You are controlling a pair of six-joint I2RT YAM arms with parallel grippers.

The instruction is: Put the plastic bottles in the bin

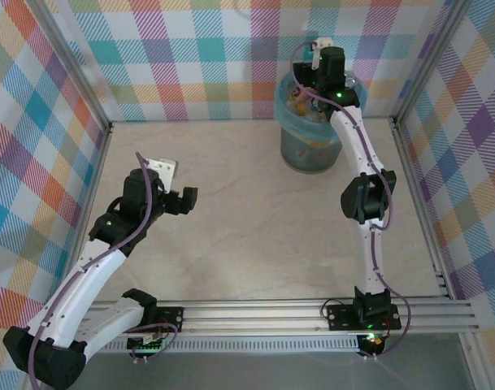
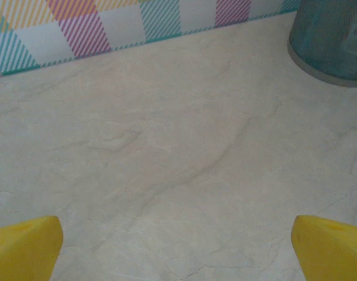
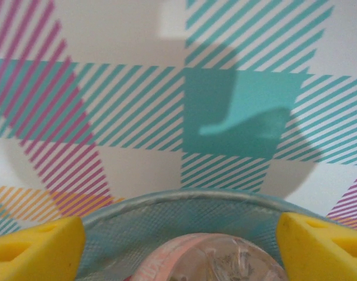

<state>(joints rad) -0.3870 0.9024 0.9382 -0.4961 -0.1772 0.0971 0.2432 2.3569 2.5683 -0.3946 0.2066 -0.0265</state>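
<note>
The right arm stretches to the far right corner so that its hand hangs straight above the round grey-blue waste bin lined with a translucent light blue bag, a placing that lets anything let go fall inside rather than onto the table. In the right wrist view a small clear plastic bottle with a pink label sits end-on below the two yellow foam pads. The bin's wall shows between the left pad and the bottle, so the hand looks released, not grasping. Other bottles show as bright scraps of colour inside the bin in the top view. The left hand hovers well above the left of the table with its pads spread wide and nothing between them, likely kept out of the other arm's way. The pale beige marbled table lies bare around both arms, so the job seems near done. Pastel chequered cloth walls enclose it, and an aluminium rail at the near edge carries the arm bases
</note>
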